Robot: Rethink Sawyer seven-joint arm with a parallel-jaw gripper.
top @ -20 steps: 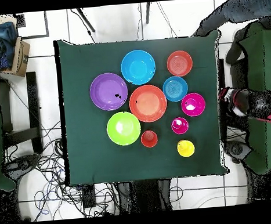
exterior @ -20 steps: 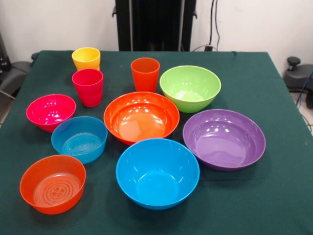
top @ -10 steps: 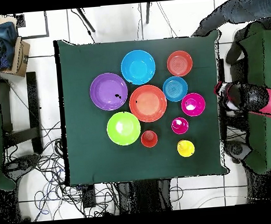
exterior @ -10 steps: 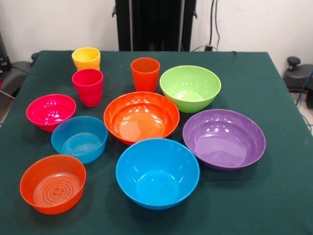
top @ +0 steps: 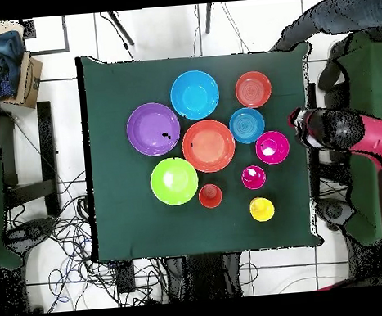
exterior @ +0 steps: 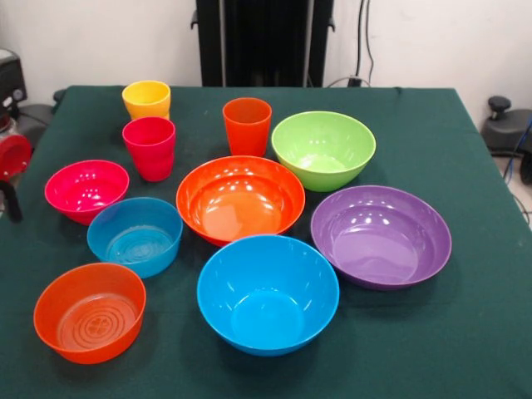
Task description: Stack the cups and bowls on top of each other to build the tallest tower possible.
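Overhead view: gripper (top: 300, 125) (fingers unreadable) hovers at table edge, just beside magenta bowl (top: 272, 147).

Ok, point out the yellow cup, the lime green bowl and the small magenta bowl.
yellow cup (exterior: 146, 98), front view, on its rim's near wall.
lime green bowl (exterior: 322, 152), front view, on its inner floor.
small magenta bowl (top: 272, 147), overhead view, on its inside centre.

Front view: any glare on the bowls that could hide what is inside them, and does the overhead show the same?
Front view: white ceiling-light spots sit on the inner walls of the purple bowl, large orange bowl and lime green bowl, but each interior still reads as empty. Overhead view: highlights are small; the floor around the table is washed out white.
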